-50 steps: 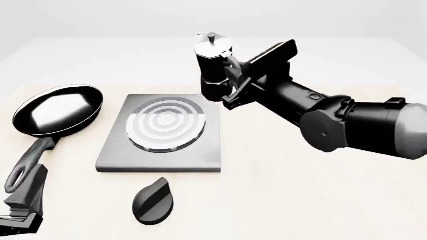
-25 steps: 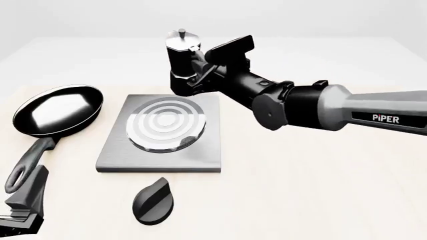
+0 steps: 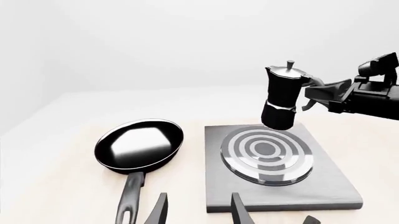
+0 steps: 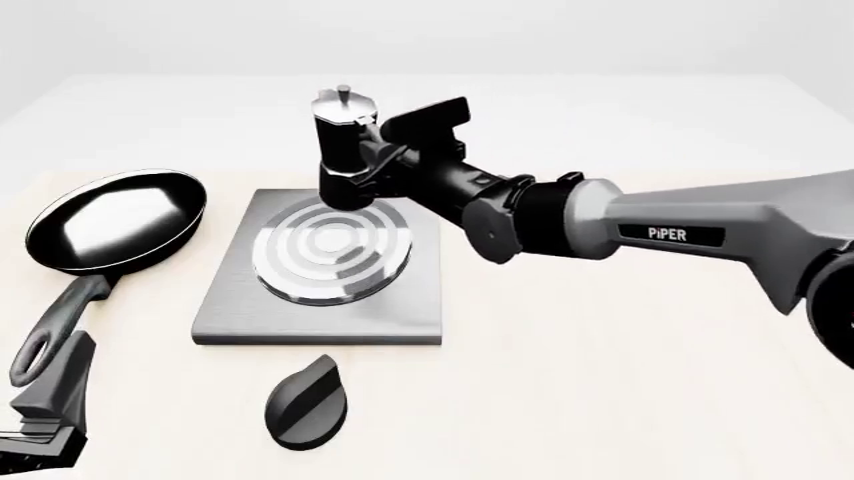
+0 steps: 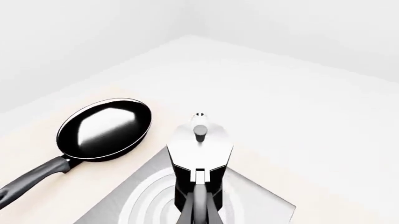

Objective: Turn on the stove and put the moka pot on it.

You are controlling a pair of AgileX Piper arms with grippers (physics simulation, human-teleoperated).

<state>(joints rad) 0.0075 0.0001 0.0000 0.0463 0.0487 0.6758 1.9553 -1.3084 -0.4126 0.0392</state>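
Note:
The black moka pot (image 4: pixel 344 150) with its silver lid hangs upright just above the far edge of the burner (image 4: pixel 331 248). My right gripper (image 4: pixel 390 162) is shut on its handle from the right. The left wrist view shows the moka pot (image 3: pixel 283 95) clear of the ringed burner (image 3: pixel 267 153). In the right wrist view the moka pot (image 5: pixel 199 144) is seen from above. The dark-grey stove (image 4: pixel 416 312) lies mid-table, with its black oval knob (image 4: pixel 307 400) in front of it. My left gripper (image 3: pixel 198 214) is open and empty at the near left of the table.
A black frying pan (image 4: pixel 118 220) lies left of the stove, its handle (image 4: pixel 60 320) pointing toward my left gripper (image 4: pixel 40 425). The right arm (image 4: pixel 667 235) stretches across the table's right half above the surface.
My right arm has carried the moka pot leftward and lower, from beyond the stove's far right corner to over the burner's far edge. The left arm has stayed still.

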